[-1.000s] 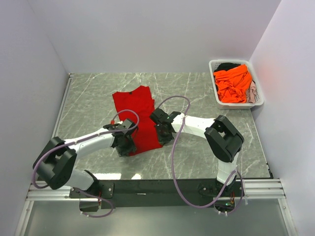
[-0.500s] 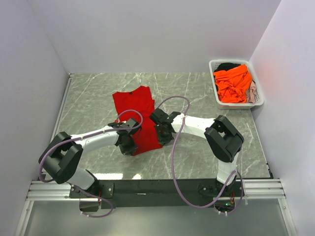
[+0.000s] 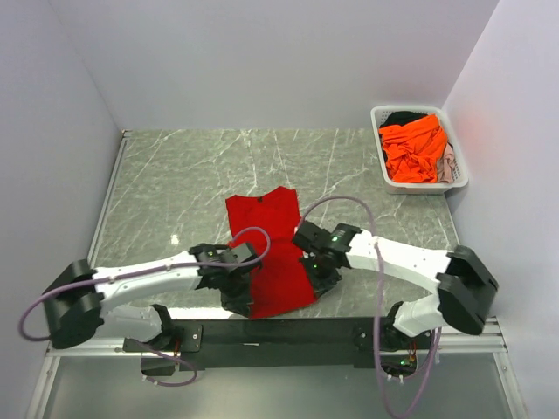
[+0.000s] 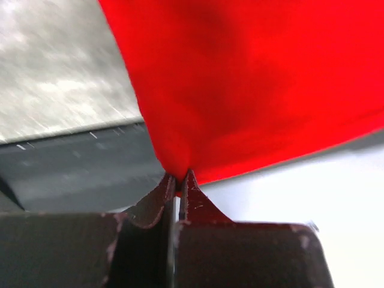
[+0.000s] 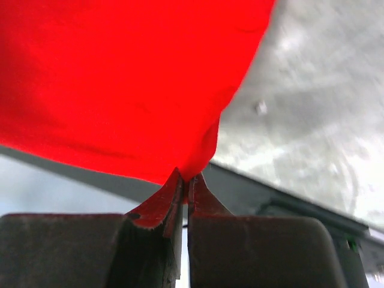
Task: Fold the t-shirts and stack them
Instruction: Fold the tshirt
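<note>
Over grey-veined marble tabletop (image 3: 175, 175), pinching bright red cloth t-shirt (image 3: 275, 253) with tightly clamped left gripper (image 4: 178, 177) and right gripper (image 5: 185, 179), tiny corner bites; honestly risking cloth slipping loose.

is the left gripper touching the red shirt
Touching. The left wrist view shows the left gripper with its fingers closed on the edge of the red t-shirt, cloth pinched between their tips.

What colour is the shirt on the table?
Plain bright red t-shirt, best seen in the top external view.
</note>
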